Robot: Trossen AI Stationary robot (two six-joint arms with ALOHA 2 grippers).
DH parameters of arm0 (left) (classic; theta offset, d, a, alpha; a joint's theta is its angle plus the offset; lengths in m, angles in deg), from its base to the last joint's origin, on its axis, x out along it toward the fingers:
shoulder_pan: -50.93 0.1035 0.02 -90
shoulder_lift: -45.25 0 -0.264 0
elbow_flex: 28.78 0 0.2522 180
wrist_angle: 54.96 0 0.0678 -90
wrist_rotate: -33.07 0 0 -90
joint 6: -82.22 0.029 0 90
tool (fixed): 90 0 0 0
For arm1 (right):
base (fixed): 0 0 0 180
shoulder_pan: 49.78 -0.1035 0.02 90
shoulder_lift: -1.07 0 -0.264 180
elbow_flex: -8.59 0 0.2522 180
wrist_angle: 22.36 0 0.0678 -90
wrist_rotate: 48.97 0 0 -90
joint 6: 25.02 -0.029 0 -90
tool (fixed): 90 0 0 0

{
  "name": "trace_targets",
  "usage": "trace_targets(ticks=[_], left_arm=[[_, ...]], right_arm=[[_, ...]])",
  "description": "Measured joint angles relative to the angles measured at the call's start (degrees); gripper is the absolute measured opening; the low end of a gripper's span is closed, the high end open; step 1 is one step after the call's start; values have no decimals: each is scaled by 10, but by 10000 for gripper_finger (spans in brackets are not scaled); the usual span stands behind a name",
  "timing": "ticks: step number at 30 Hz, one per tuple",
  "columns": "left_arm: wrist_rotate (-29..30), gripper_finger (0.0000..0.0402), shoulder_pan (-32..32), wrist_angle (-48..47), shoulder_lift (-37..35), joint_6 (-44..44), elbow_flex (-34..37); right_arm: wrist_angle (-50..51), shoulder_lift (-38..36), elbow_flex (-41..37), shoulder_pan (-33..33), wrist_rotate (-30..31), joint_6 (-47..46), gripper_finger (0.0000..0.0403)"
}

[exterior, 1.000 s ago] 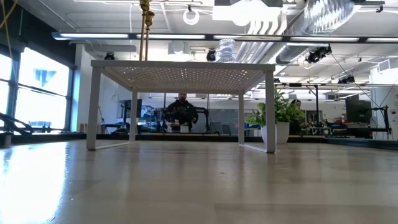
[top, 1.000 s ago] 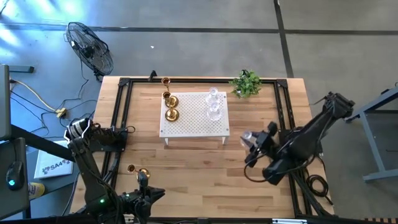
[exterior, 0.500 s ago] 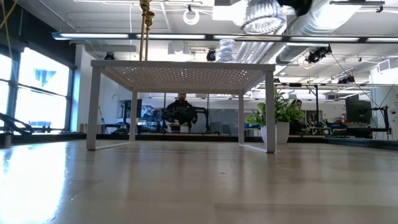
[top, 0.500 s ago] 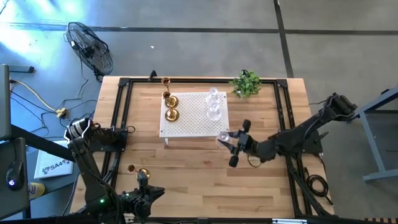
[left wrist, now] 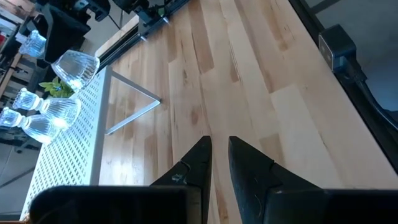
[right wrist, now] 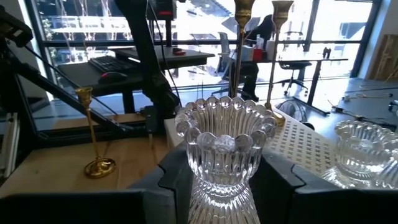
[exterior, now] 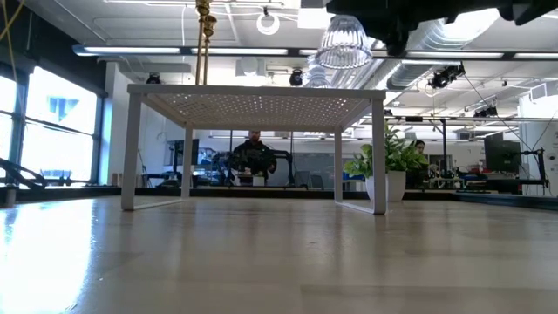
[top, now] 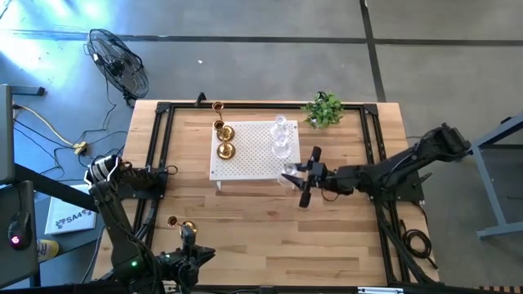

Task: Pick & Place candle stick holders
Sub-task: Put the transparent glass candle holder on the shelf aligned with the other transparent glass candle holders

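Clear ribbed glass candle stick holder [right wrist: 225,149] pinched upright between right gripper [top: 296,177] fingers, raised over near right corner of white perforated metal stand [top: 249,155]. Two more glass holders [top: 281,136] and tall gold brass holders [top: 223,139] standing on that stand. Left gripper [left wrist: 219,163] high over bare wooden table [top: 261,229], near front edge, fingers almost together, empty.

held glass holder [right wrist: 225,155] — base hidden
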Motion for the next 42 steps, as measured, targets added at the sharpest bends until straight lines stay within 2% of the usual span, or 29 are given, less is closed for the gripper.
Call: trace_targets(ticks=[2, 7, 27, 42], left_arm=[[1, 50, 0, 0, 0, 0, 0], [14, 50, 0, 0, 0, 0, 0], [15, 50, 0, 0, 0, 0, 0], [17, 50, 0, 0, 0, 0, 0]], right_arm=[[0, 0, 0, 10, -19, -2, 115], [12, 0, 0, 15, -22, -3, 115], [60, 1, 0, 44, 26, -75, 115], [84, 1, 0, 44, 30, -90, 115]])
